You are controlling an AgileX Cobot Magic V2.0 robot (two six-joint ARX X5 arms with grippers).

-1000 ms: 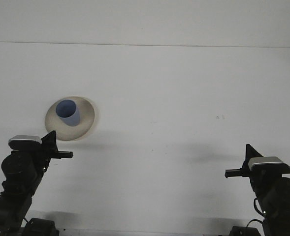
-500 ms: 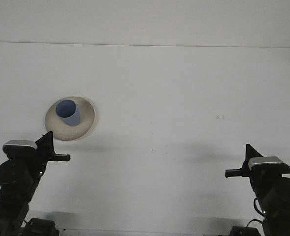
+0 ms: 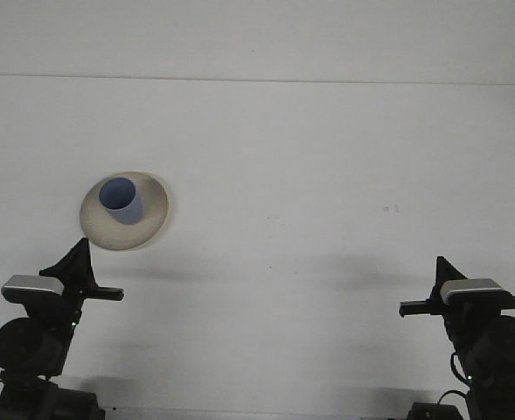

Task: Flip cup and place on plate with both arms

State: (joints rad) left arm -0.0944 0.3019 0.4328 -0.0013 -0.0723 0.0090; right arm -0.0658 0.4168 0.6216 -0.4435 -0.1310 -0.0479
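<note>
One blue cup (image 3: 121,200) stands mouth-up on one cream plate (image 3: 152,212), seated near the plate's middle; both lie ahead of the left gripper (image 3: 108,294) and slightly to its right, near but clear of its jaws, and far off to the left of the right gripper (image 3: 412,308). Judged from this layout, the task looks essentially finished: cup upright, open end showing, resting on the plate, nothing in contact with it. What may remain is only parking the arms, if even that. Both arms sit low at the near edge of the white tabletop (image 3: 327,175), well apart from each other, one at each corner of the view. Jaws on each side show only as a dark pointed wedge, pointing ahead toward the far side of the tabletop; from this angle I cannot tell how wide either pair stands, though neither appears to carry anything, since no object shows at or between the tips. Count: one cup, one plate, two arms, two grippers. A faint small speck marks the tabletop ahead of the right jaws and a little toward centre; too small to identify. The cup leans slightly in appearance, probably perspective rather than true tilt.
</note>
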